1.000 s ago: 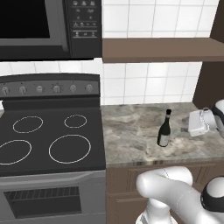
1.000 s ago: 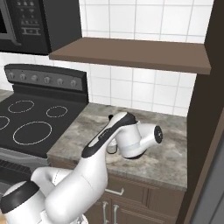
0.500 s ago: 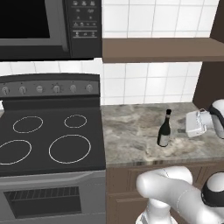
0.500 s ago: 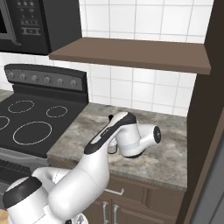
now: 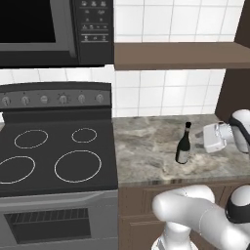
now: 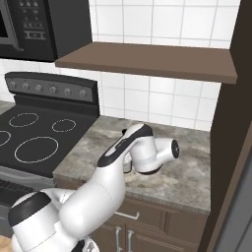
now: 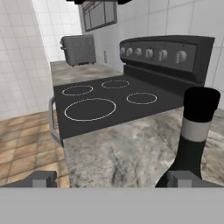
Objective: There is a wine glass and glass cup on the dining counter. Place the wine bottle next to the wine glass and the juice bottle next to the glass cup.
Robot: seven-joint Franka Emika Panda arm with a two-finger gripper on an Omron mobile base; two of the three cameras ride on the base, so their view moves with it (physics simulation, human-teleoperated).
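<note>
now edged closer to the wine bottle [image 5: 183, 145] standing upright on the marbled counter [image 5: 146, 146] right of the stove [image 5: 53, 151], gripper [image 5: 200, 137] level with its neck, jaws spread wide and empty, grasp looking imminent.

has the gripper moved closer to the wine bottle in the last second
Yes. In the left base view the gripper has edged left toward the wine bottle, which stands unmoved on the counter.

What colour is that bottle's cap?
Black, on the wine bottle; clearest in the hand view.
</note>
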